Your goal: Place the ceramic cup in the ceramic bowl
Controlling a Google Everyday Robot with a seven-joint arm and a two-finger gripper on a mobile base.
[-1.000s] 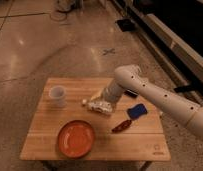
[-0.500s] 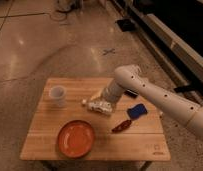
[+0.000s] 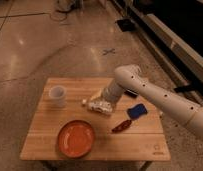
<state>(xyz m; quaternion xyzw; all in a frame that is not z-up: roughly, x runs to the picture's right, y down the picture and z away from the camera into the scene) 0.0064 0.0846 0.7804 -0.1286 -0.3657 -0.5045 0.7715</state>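
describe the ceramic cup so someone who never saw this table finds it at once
Find the light wooden table; the small pale ceramic cup stands near its far left corner, left of the robot's gripper at mid-table. It is the only upright white vessel, unlike the wide orange ceramic bowl in front of it.

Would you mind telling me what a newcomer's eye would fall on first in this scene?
Most striking is the big white robot arm reaching in from the right, its gripper low over a pale object at the middle of the wooden table. Next comes the bright orange ceramic bowl near the front edge, with the white ceramic cup standing apart at the back left.
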